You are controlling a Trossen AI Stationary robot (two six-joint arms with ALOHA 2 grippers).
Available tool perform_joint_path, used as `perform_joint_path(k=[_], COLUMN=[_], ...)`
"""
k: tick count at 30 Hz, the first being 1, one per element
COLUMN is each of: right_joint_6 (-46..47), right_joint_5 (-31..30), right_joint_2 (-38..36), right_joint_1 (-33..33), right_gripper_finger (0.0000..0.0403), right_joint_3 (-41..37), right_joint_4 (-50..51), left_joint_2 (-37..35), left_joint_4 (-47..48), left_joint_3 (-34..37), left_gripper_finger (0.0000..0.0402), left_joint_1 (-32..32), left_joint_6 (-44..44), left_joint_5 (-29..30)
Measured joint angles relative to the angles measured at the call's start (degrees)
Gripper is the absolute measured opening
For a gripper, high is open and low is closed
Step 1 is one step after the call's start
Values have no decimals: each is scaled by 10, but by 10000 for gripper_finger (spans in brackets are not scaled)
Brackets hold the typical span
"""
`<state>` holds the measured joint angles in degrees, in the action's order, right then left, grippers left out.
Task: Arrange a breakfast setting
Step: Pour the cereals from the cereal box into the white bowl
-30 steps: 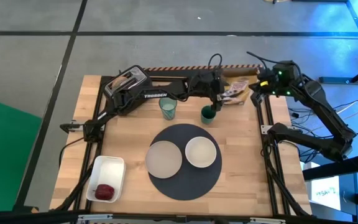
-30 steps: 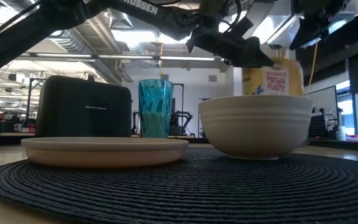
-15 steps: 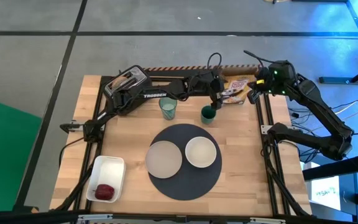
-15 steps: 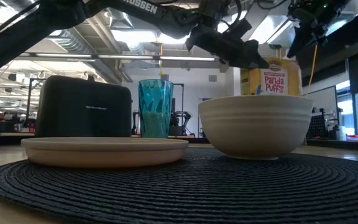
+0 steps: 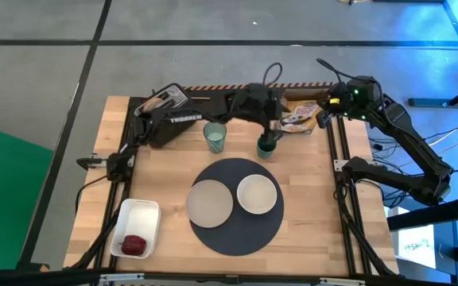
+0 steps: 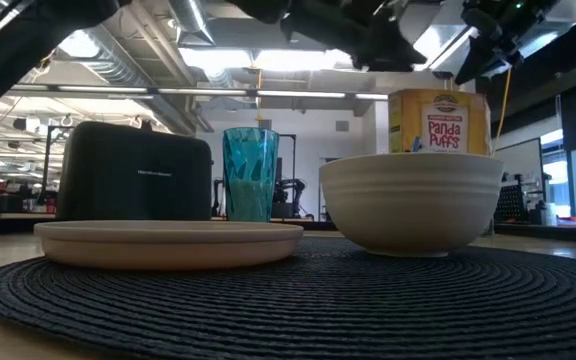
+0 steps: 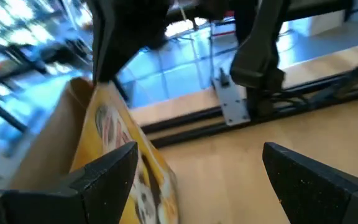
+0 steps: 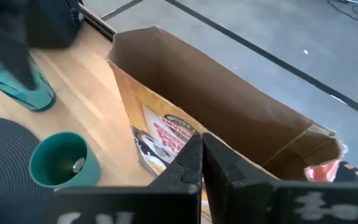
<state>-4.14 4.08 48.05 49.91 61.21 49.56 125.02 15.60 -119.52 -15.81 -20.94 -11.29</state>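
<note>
Hovering left gripper point(image 5: 273, 131), fingers spread, over green cup point(image 5: 266, 146) behind dark mat point(image 5: 237, 226). Right gripper point(image 8: 201, 163) clenched on cereal box point(image 8: 229, 124) rim at table's back. Plate point(image 5: 211, 202), bowl point(image 5: 257, 194) on mat; glass point(image 5: 215, 138) just behind it.

Your round dark-grey mat point(image 5: 236, 206) lies flat mid-tabletop carrying the empty pale beige plate point(image 5: 211, 202) and white bowl point(image 5: 257, 194) side by side, with the upright bluish glass point(image 5: 215, 138) just behind and the red fruit point(image 5: 134, 245) well apart.
</note>
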Motion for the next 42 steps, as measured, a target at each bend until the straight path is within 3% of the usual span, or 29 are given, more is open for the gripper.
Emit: perform_joint_path(k=[7,10,18,24,34,42], right_joint_6=[16,29,41,57,84,99], right_joint_5=[15,15,9,9,12,20], right_joint_2=[0,0,0,0,0,0], right_joint_1=[0,0,0,0,0,0], right_gripper_finger=[1,1,1,1,1,1], right_joint_3=[0,0,0,0,0,0], right_joint_4=[0,0,-6,-5,-6,-5], left_joint_2=[1,3,3,8,104,157], left_joint_4=[81,73,26,29,-97,-198], left_joint_3=[1,1,1,4,11,10], left_gripper_finger=[341,341,341,341,341,341], left_joint_1=[-80,-100,-103,-99,-101,-85], left_joint_6=[40,44,133,98,146,173], left_joint_5=[-136,-124,-23,-62,-27,-60])
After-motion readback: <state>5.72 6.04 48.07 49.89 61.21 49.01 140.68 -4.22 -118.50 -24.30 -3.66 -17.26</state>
